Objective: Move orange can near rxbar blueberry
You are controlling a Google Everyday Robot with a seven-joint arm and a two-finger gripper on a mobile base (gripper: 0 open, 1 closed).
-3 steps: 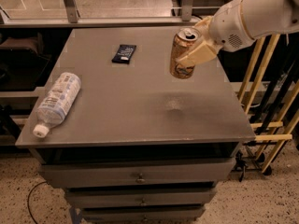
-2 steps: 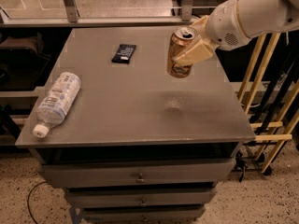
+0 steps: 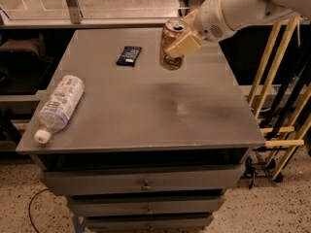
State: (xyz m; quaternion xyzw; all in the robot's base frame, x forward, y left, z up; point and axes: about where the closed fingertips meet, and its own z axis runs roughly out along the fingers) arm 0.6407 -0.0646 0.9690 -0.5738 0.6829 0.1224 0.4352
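The jaws clamp the orange can (image 3: 169,37) above the table (image 3: 146,113), near the rxbar blueberry (image 3: 129,55).

Grey metal table (image 3: 146,120), drawers stacked beneath its flat top. At eleven o'clock on the top the rxbar blueberry (image 3: 129,55) lies flat. Down at eight o'clock a clear plastic bottle (image 3: 59,105) lies on its side, white cap (image 3: 42,136) pointing at the front-left corner. The gripper (image 3: 182,40) hangs over one o'clock, clamped around the orange can (image 3: 171,47), which is off the surface.
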